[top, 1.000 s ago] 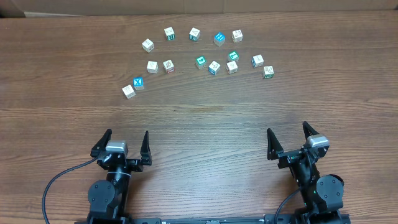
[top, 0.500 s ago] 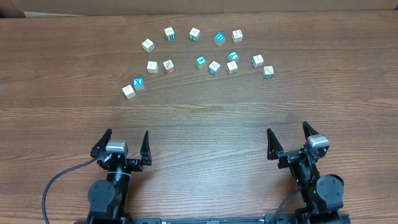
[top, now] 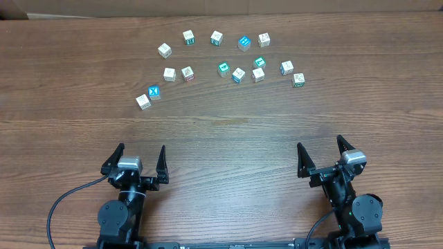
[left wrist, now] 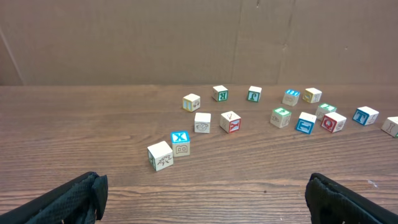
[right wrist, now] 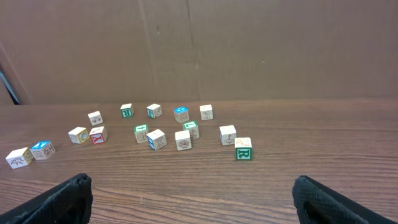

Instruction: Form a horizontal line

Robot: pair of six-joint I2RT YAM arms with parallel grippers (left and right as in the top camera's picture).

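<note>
Several small wooden letter cubes (top: pixel 223 68) lie scattered over the far half of the table, in loose arcs with gaps between most of them. No horizontal line shows among them. A blue X cube (top: pixel 154 91) touches a pale cube (top: pixel 142 101) at the left end. A green R cube (top: pixel 298 80) marks the right end, also the nearest cube (right wrist: pixel 244 154) in the right wrist view. My left gripper (top: pixel 141 149) and right gripper (top: pixel 320 144) rest near the front edge, both open, empty and far from the cubes.
A brown cardboard wall (left wrist: pixel 199 37) stands behind the cubes at the table's far edge. Bare wood table (top: pixel 228 131) stretches between the grippers and the nearest cubes. A black cable (top: pixel 59 204) loops at the front left.
</note>
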